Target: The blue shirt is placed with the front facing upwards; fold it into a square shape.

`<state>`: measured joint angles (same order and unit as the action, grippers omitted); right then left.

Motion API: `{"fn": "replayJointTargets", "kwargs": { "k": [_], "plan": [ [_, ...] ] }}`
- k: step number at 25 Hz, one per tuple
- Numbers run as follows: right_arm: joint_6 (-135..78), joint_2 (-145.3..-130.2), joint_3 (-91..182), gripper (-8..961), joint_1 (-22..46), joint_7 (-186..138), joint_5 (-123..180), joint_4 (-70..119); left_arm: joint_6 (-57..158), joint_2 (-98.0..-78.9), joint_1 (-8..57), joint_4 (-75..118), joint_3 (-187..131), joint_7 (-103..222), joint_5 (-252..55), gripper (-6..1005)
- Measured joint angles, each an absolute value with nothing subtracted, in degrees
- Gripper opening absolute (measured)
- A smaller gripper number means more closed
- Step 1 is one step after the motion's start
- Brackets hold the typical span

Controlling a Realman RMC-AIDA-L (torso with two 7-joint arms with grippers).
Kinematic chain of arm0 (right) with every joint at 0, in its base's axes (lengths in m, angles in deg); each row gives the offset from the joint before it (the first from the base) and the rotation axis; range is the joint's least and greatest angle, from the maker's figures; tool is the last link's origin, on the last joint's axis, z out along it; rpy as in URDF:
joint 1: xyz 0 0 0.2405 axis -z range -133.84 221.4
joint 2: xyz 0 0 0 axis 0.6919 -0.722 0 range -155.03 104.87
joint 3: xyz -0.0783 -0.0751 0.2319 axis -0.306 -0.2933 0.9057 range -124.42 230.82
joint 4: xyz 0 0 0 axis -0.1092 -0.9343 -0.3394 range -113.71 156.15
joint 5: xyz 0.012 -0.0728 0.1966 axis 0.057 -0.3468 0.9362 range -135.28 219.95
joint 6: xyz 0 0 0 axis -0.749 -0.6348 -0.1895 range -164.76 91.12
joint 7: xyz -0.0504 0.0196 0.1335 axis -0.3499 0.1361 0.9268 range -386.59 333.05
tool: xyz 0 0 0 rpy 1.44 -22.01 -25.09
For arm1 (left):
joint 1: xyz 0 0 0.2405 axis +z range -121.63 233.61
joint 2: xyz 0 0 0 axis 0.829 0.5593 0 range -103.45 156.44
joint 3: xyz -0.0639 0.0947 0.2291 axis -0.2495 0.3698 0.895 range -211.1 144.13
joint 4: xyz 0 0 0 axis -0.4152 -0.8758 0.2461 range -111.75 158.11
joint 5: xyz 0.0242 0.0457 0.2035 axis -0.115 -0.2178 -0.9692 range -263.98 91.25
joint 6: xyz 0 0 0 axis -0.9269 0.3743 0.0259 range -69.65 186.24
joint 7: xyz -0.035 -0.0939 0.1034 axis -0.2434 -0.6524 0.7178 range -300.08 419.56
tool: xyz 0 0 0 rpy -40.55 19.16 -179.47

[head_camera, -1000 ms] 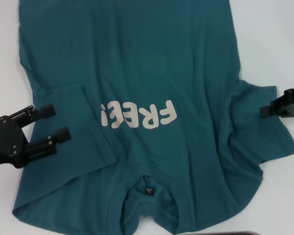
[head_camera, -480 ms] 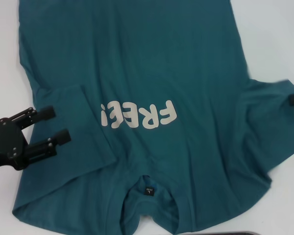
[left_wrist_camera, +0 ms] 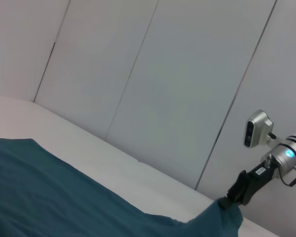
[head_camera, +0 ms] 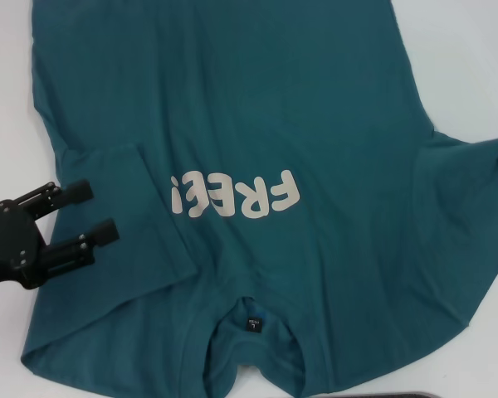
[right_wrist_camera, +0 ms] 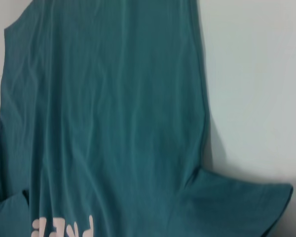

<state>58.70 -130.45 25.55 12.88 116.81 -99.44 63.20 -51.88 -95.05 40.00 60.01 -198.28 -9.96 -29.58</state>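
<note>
The blue shirt point(head_camera: 257, 99) lies front up on the white table, with cream letters point(head_camera: 236, 195) on the chest and a black neck label point(head_camera: 255, 324) at the near edge. Its left sleeve point(head_camera: 124, 215) is folded in over the body. My left gripper point(head_camera: 101, 210) is open and empty, just over that sleeve's edge. The right sleeve point(head_camera: 469, 215) is drawn out to the right edge of the head view. My right gripper is outside the head view. It shows in the left wrist view point(left_wrist_camera: 235, 198), shut on the raised sleeve tip. The right wrist view shows the shirt point(right_wrist_camera: 103, 108).
The white table point(head_camera: 465, 58) shows bare on both sides of the shirt. A dark flat edge point(head_camera: 398, 395) lies at the near rim of the head view. Grey wall panels point(left_wrist_camera: 187, 74) stand behind the table.
My right gripper has moved right, out of the head view, pulling the bunched right sleeve out flat and wide. My left gripper has stayed in place.
</note>
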Motion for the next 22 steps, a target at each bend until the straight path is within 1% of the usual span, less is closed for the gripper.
{"fn": "replayJointTargets", "kwargs": {
  "k": [5,9,15,22],
  "plan": [
    [58.79,-130.59,25.50,14,11.62,117.85,-99.34,64.29,-51.93,-95.11,39.99,60.01,-198.28,-9.94,-29.59,813],
    [59.76,-131.62,25.11,14,10.65,117.84,-99.30,64.25,-51.91,-95.15,39.99,60.01,-198.28,-10.06,-29.59,813],
    [62.22,-133.86,23.79,14,9.74,117.30,-99.28,64.29,-51.58,-95.07,39.99,60.04,-198.28,-10.30,-29.18,813],
    [64.32,-134.41,23.22,14,9.34,116.97,-99.22,64.09,-51.45,-94.90,39.99,60.08,-198.28,-10.31,-28.60,813]
  ]
}}
